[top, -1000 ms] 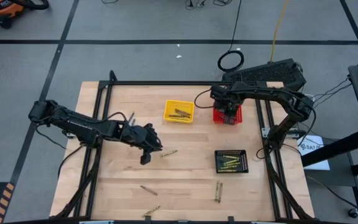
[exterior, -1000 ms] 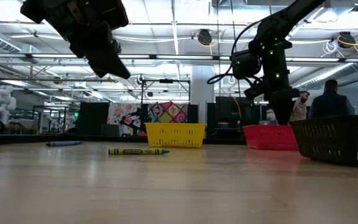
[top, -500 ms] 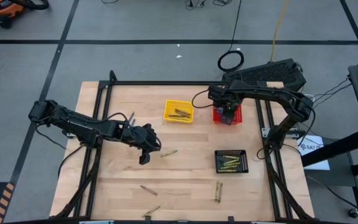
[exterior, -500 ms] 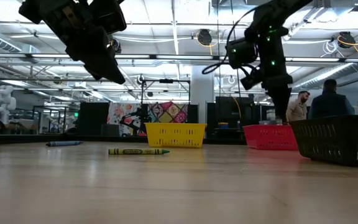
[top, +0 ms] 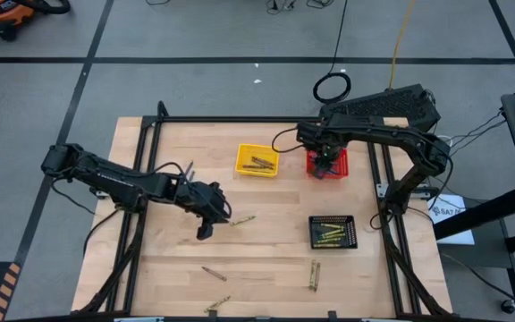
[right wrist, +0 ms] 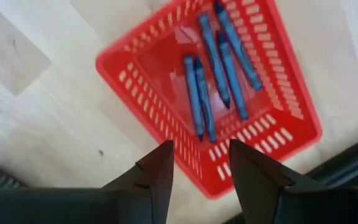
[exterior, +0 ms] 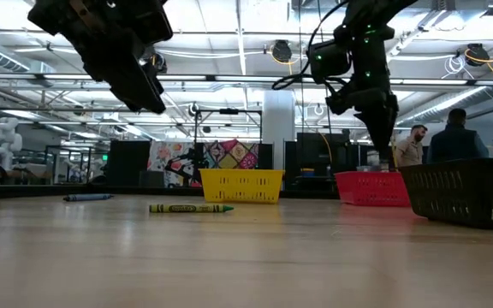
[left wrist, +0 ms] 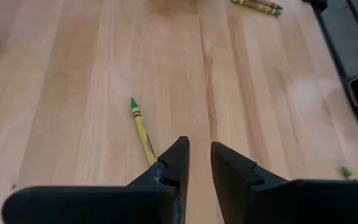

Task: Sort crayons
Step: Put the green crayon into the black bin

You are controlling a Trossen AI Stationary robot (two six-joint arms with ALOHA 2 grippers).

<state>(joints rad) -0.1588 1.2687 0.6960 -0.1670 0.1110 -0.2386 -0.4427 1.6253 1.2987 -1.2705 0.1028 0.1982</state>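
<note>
Several crayons lie flat on the wooden table: a yellow-green one (top: 242, 219) just right of my left gripper (top: 206, 233), and others near the front edge (top: 213, 274) (top: 314, 275). In the left wrist view that crayon (left wrist: 143, 130) lies ahead of my left gripper (left wrist: 200, 158), whose fingers stand a little apart with nothing between them. My right gripper (top: 323, 168) hangs open above the red basket (right wrist: 135, 81), fingers pointing down. Several blue crayons (right wrist: 219, 68) lie on the basket's floor. The yellow basket (top: 257, 160) and black basket (top: 333, 232) also hold crayons.
A blue crayon (exterior: 88, 197) lies far left in the low view. A black frame rail (top: 240, 119) runs along the table's far edge, with more rails down both sides. People stand in the room behind the table (exterior: 456, 137). Bare wood lies between the baskets and the front crayons.
My right gripper has risen out of the red basket, shifted slightly toward the table's left, and rolled at the wrist. The crayons on the table have kept their places.
</note>
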